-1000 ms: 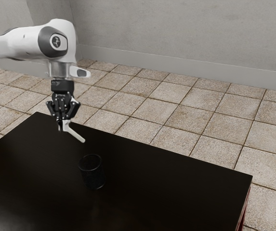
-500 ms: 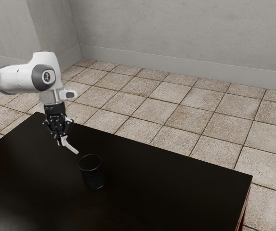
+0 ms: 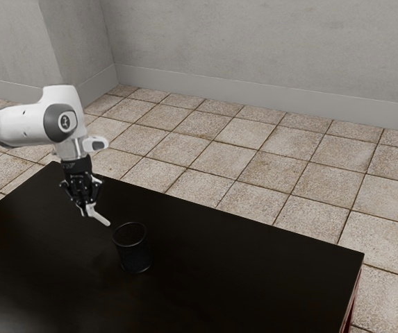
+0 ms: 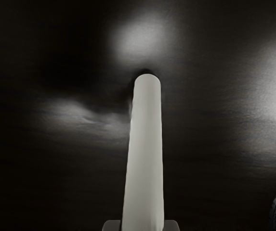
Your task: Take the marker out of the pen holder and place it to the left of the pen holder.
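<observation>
Left of the frame's centre, our gripper (image 3: 86, 210), nearly closed, pinches the marker (image 3: 100, 218); releasing it tilted (as it looks) could start it rolling.

The pen holder (image 3: 134, 253) is supported by the table (image 3: 240, 270); toward the exterior view's left of it, the marker (image 3: 99, 218) is held in the hand (image 3: 87, 209).
</observation>
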You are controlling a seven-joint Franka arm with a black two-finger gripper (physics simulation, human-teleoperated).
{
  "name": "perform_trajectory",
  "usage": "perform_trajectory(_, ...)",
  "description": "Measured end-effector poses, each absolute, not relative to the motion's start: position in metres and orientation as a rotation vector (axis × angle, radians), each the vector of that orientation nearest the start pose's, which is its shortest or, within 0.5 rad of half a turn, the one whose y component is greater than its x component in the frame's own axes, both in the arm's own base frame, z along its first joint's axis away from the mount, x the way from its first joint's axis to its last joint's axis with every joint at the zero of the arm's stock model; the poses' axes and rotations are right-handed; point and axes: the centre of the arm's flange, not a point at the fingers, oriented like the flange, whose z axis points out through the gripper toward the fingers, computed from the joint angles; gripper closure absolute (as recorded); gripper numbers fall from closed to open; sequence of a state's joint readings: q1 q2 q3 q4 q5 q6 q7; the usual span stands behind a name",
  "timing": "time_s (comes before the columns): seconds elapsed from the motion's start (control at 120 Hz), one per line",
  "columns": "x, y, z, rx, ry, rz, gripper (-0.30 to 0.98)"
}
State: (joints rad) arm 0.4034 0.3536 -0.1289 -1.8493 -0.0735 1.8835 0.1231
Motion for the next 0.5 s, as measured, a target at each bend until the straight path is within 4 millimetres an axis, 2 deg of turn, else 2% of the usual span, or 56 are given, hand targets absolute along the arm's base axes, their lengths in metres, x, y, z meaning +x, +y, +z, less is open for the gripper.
perform_trajectory(0.208,0.564,0.158,0.302,-3.274,-0.295,0.548,0.65)
perform_trajectory(0.5,0.538,0.157,0.271,-3.261,-0.293,0.702,0.75)
